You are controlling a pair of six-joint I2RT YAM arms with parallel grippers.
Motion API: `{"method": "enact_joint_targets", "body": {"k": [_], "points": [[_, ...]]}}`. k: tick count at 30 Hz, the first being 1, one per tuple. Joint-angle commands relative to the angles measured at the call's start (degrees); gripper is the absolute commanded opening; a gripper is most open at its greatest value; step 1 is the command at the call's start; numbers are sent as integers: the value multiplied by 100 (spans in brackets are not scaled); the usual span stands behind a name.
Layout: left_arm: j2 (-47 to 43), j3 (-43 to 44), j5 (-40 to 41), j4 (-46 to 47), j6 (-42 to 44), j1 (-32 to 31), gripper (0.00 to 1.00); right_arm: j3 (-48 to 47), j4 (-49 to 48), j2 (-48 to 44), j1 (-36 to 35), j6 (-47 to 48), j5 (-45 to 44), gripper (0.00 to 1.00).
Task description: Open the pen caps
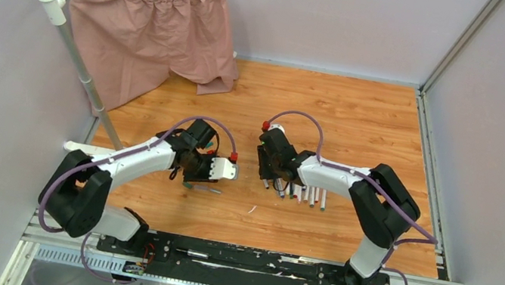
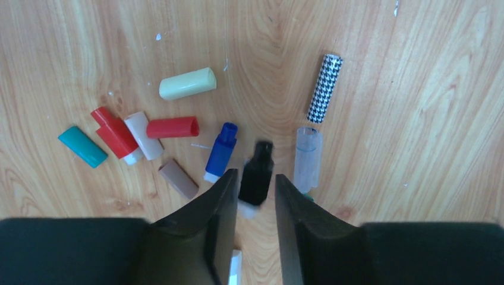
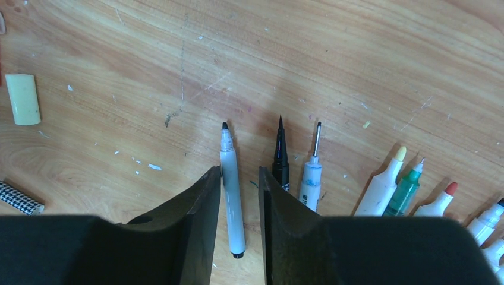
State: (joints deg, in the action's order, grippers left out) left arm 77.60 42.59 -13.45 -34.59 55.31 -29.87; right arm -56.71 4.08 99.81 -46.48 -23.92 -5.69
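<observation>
On the left, the pen caps (image 2: 173, 127) lie loose in a cluster on the table (image 2: 416, 178), all off their pens as far as we can see. Our left gripper (image 2: 254, 177) hangs over the right edge of that cluster with its jaws apart. A black cap (image 2: 257, 166) shows in the gap just past the tips, a little blurred, and we cannot tell whether it touches either finger. We judge the risk here to be scatter. This cap sits between a blue cap (image 2: 221, 152) and a clear cap (image 2: 308, 158), both round, so a bounce or a low finger could send any of them rolling.

To the right, the pens (image 3: 386, 187) lie in a row with bare tips. Our right gripper (image 3: 238, 173) stands with its jaws apart around a grey pen (image 3: 232, 196), one finger close against the barrel. Pulling away crookedly could drag or roll that pen into the black brush pen (image 3: 280, 154) just beside it, and exposed tips could mark the wood. From above, the two grippers are near each other at the table's middle, so a careless sweep could knock them together.
</observation>
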Motion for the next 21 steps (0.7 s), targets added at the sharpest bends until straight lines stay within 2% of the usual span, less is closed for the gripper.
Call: {"method": "enact_joint_targets", "body": {"k": [1,4,10,12,13,14,15,18,21], "points": [[70,-64,-155,249,-74,-28,39,131,23,-85,51,50,-245,35],[33,-37,-163,259,-97,-28,49,173,41,-209,51,37,-248,35],[-94,141,-139,59,-159,-28,57,152,200,-646,51,28,-212,37],[-128,335,-164,-180,-239,-24,64,181,305,-916,49,78,-221,45],[-151,443,-162,-278,-297,-12,70,186,368,-1078,51,107,-247,50],[-187,554,-163,-358,-383,13,81,186,463,-1236,51,133,-281,54],[-226,726,-182,-436,-480,77,96,186,575,-1417,51,168,-341,60],[-420,1155,-301,-654,-797,334,100,254,911,-2129,58,313,-667,78],[-711,1435,-797,-769,-1000,794,100,440,1245,-2878,147,408,-1233,84]]}}
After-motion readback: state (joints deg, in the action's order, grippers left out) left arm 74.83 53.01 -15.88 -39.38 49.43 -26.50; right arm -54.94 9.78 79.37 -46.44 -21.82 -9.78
